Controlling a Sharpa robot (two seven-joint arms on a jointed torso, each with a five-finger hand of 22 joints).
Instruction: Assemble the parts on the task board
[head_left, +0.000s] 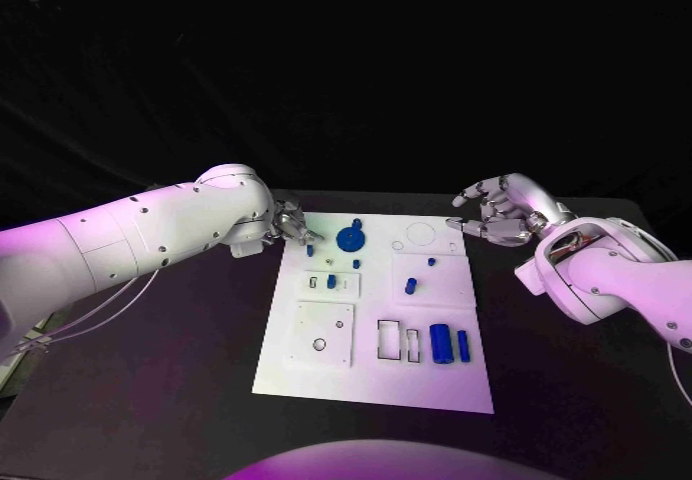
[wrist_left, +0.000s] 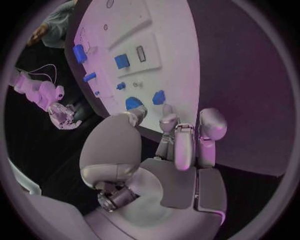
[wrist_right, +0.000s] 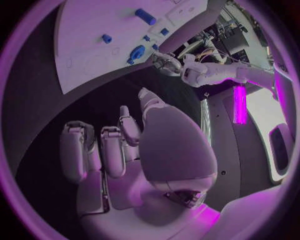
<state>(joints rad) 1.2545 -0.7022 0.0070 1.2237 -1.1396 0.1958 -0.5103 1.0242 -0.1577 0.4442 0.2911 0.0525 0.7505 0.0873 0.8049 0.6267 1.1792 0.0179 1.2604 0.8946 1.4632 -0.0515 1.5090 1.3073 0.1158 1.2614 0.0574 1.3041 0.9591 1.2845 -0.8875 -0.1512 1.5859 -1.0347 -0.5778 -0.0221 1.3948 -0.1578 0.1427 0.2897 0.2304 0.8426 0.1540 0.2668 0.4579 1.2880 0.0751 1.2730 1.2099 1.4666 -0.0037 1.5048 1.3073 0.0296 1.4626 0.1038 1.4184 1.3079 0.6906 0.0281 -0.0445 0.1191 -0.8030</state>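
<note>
Left hand (head_left: 293, 226) fingertips hide the task board (head_left: 447, 375) corner; grasp unclear.

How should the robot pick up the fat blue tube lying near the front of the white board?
Probably from straight above, pinching the fat blue tube across its two long sides near the middle. It lies flat on the task board, so its ends are harder to get at. A thinner blue piece lies close beside it, so fingers must slip in carefully. The right hand looks nearer.

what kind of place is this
Probably a robotics lab test bench: a white task board with small blue parts lies on a black table, and white robot arms reach in from both sides.
</note>
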